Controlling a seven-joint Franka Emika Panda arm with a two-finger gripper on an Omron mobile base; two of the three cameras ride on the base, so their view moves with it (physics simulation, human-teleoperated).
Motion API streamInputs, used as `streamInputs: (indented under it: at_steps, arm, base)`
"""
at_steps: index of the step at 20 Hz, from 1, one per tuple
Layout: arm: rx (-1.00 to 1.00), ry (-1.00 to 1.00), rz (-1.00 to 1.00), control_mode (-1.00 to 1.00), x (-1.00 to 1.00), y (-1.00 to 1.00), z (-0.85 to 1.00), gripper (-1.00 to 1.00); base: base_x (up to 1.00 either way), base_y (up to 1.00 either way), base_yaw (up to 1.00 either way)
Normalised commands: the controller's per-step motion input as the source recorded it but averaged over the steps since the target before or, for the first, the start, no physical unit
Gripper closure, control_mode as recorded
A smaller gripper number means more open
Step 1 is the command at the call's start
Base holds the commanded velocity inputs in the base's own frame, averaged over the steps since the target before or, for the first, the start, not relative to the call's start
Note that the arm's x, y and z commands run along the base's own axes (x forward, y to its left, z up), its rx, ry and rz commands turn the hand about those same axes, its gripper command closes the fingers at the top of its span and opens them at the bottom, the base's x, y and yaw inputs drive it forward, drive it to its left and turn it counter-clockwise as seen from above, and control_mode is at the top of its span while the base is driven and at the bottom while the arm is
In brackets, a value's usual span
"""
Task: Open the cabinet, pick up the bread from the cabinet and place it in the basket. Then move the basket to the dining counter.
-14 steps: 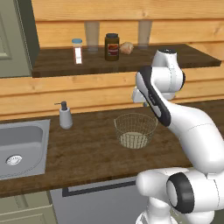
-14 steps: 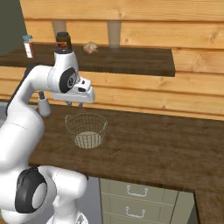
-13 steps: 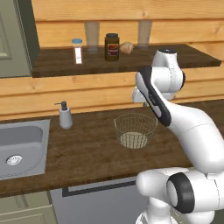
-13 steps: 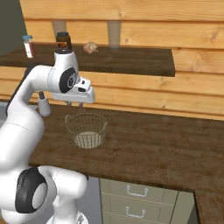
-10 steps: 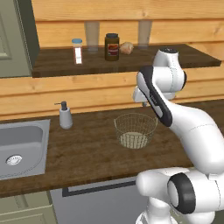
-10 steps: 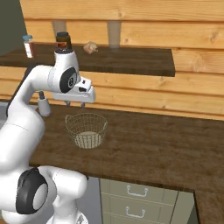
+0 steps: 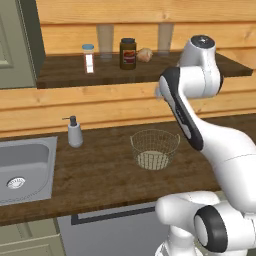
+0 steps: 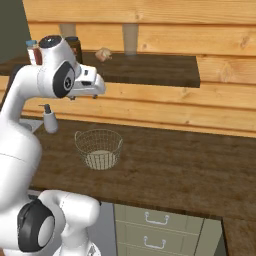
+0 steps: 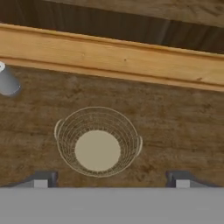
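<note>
Above worktop (image 9: 183,127) | tool (image 9: 111,179) spread wide, holding nothing | basket (image 9: 98,141) below, bare wood around.

The basket (image 7: 154,149) sits on the worktop (image 7: 100,175), with the soap bottle (image 7: 75,132) to its left and the sink (image 7: 22,170) further left. On the shelf (image 7: 65,75) above, the bread (image 7: 145,55) lies just right of the jar (image 7: 128,53).

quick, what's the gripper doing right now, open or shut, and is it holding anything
Gripper: open, jaws spread wide, holding nothing. It hangs above the basket on the counter; the bread sits on the cabinet shelf.
</note>
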Motion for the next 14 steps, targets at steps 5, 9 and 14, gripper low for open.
streamInputs:
  at_steps: [5, 9, 14]
  arm:
    - [-0.05, -0.32, 0.07, -1.00, 0.02, -0.07, 1.00, -1.00]
    - [0.08, -0.12, 0.10, -1.00, 0.32, -0.15, 0.84, -1.00]
    - [0.10, 0.04, 0.09, -1.00, 0.51, -0.28, 0.20, -1.00]
  base:
    - [0.00, 0.00, 0.00]
    - [0.00, 0.00, 0.00]
    - [0.00, 0.00, 0.00]
